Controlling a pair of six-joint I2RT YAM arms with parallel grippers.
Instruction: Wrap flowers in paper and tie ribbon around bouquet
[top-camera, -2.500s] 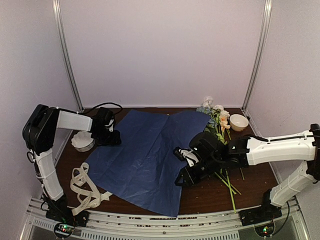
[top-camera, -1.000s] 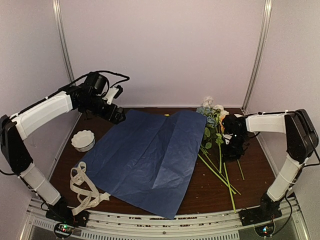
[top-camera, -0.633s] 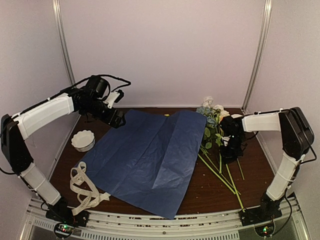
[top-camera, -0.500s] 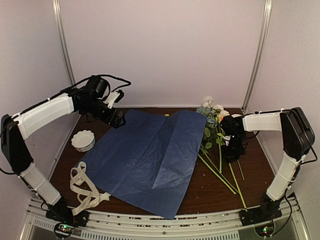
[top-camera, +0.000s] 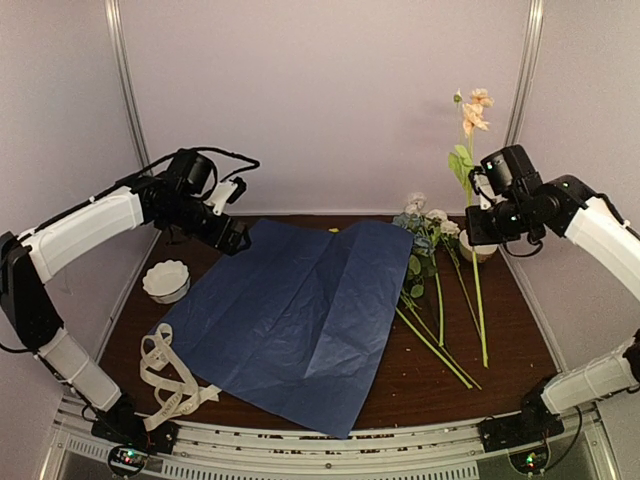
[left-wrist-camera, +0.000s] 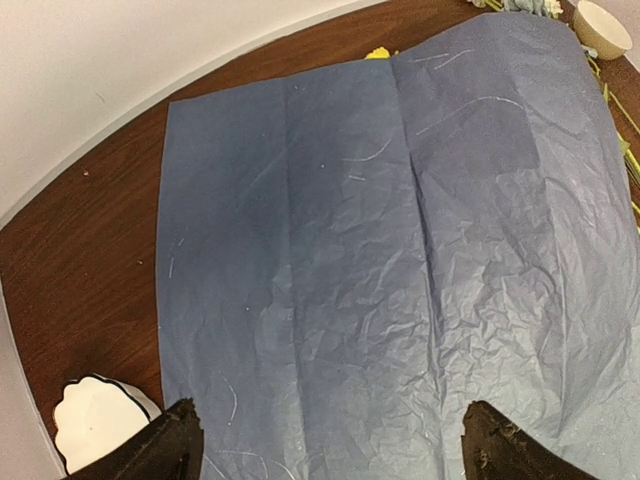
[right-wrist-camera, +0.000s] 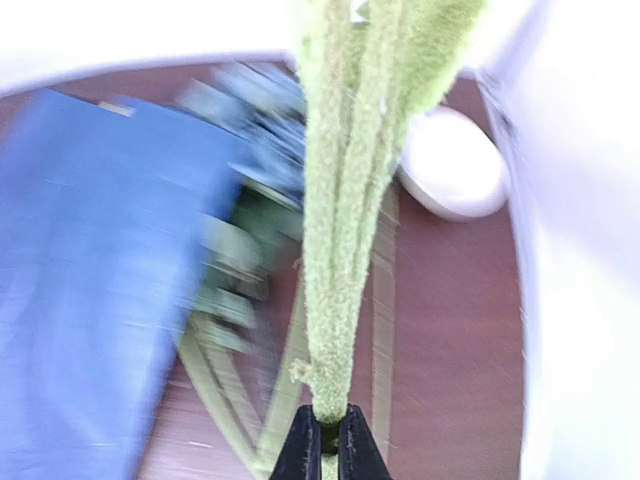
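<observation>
The paper (top-camera: 290, 310) lies flat, dark navy face up, across the table's middle. My left gripper (top-camera: 228, 238) hovers over its far left corner, and in the left wrist view it (left-wrist-camera: 335, 455) is open with only creased paper (left-wrist-camera: 400, 250) beneath. My right gripper (top-camera: 473, 235) is raised at the right, shut on the fuzzy green stem (right-wrist-camera: 335, 250) of one peach flower (top-camera: 473, 110), which stands upright with its stem (top-camera: 480, 310) hanging to the table. The other flowers (top-camera: 425, 235) lie by the paper's right edge. The ribbon (top-camera: 170, 375) lies looped at the front left.
A white scalloped bowl (top-camera: 166, 281) stands left of the paper, also seen from the left wrist (left-wrist-camera: 95, 430). A beige bowl (right-wrist-camera: 450, 165) sits at the back right, beside the flower heads. Loose stems (top-camera: 440, 345) stretch toward the front right. Frame posts and walls close in the back corners.
My right gripper has closed on a stem and risen from the table, lifting one peach flower upright. The left arm has hardly moved and stays open.
</observation>
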